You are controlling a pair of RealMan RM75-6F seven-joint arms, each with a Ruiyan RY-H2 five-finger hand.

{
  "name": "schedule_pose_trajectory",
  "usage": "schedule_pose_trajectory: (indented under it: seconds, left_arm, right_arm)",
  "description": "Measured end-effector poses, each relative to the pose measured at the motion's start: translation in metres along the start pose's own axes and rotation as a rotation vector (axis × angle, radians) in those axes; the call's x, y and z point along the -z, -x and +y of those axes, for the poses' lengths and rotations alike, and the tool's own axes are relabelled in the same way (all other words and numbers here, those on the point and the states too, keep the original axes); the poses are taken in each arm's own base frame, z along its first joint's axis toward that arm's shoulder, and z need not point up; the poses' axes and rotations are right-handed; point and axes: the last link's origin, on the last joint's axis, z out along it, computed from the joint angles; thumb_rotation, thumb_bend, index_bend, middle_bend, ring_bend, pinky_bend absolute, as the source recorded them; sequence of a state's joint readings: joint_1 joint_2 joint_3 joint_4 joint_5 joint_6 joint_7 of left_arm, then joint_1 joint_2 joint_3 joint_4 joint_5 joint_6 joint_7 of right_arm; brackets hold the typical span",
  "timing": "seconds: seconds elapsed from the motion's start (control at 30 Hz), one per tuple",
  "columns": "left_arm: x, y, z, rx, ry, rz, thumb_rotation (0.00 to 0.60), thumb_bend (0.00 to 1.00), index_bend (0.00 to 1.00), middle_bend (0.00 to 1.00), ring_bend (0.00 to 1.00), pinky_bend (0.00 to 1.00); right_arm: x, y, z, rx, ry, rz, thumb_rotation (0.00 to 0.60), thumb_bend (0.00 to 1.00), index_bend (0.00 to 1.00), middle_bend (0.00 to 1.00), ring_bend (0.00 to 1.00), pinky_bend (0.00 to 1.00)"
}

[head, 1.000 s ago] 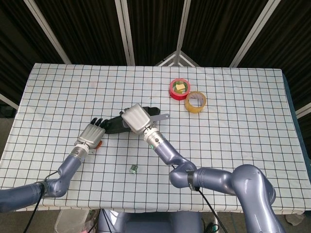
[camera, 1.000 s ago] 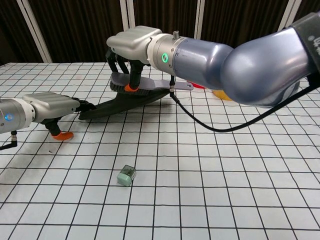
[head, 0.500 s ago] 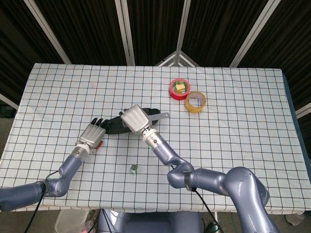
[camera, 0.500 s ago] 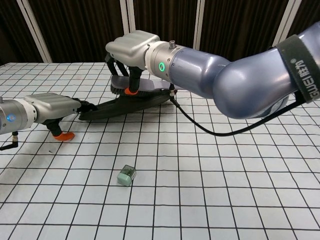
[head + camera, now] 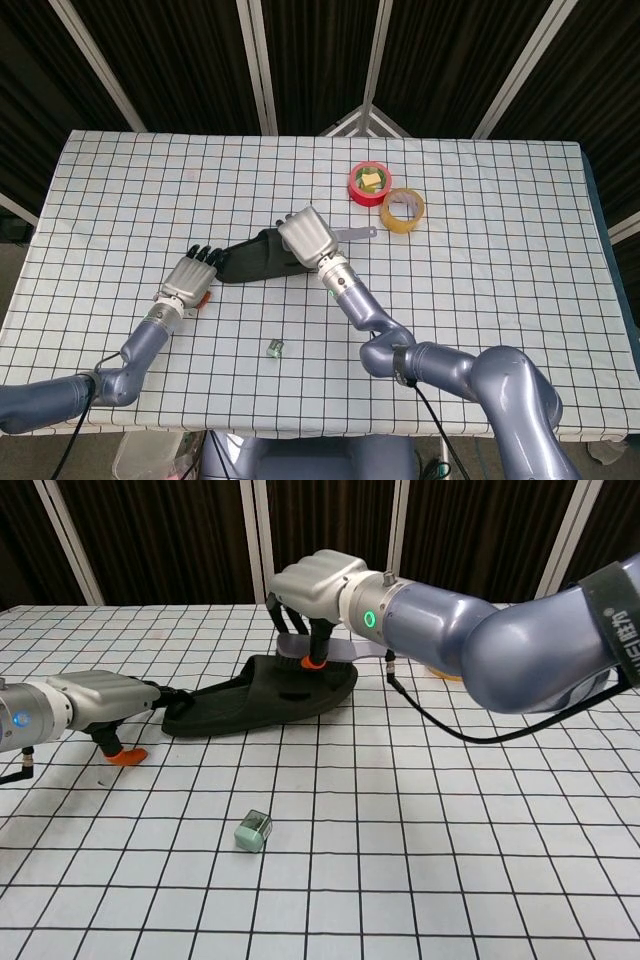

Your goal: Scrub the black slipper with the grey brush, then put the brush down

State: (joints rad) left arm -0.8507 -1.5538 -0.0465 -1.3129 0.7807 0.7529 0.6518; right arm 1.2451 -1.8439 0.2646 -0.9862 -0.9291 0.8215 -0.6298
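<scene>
From the head view, your right hand (image 5: 307, 236) is clamped on the grey brush (image 5: 345, 236) over the far end of the black slipper (image 5: 255, 259), which lies on the table (image 5: 500, 260) left of centre. Your left hand (image 5: 190, 277) pins the near end with its fingertips.

From the chest view, the brush sits on the raised end of the slipper (image 5: 260, 695). Press lightly and make short strokes along the upper, so the left hand (image 5: 95, 702) does not lose it.

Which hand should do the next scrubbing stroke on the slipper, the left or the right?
The right hand, most likely. It already grips the grey brush over the black slipper. The left hand carries no brush; its fingers reach the slipper's near end, seemingly steadying it.
</scene>
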Motion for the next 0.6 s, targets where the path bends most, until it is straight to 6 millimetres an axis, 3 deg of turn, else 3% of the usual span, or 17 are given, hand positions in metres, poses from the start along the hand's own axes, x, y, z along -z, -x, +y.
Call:
schedule_pose_trajectory:
  seconds: [0.2,0.6]
  left_arm:
    - [-0.001,-0.002,0.002,0.0,0.006,0.004,0.6,0.59,0.02,0.04,0.03,0.04]
    - [-0.002,0.0,0.005,0.005,0.011,0.001,0.6,0.59,0.02,0.04,0.03,0.04]
  right_arm:
    - [0.002,0.0,-0.004,-0.015,-0.015,-0.002,0.6,0.58,0.86,0.72,0.63,0.67]
    - [0.003,-0.003,-0.037,-0.046,-0.072,0.007,0.6,0.58,0.86,0.72,0.63,0.67]
